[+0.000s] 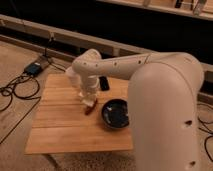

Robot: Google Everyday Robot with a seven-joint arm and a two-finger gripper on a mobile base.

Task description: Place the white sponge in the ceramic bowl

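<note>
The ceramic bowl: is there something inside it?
The ceramic bowl shows only its dark glossy interior; no sponge is visible there. The gripper is left of it, over the wooden table.

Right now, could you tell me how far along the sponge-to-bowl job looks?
Done: the arm has reached over the wooden table, with the tool raised, just left of the ceramic bowl. In hand: the tool is shut, but what it holds cannot be made out; a small reddish thing lies under it. Left: no white sponge is visible in the bowl, so placing remains.
</note>
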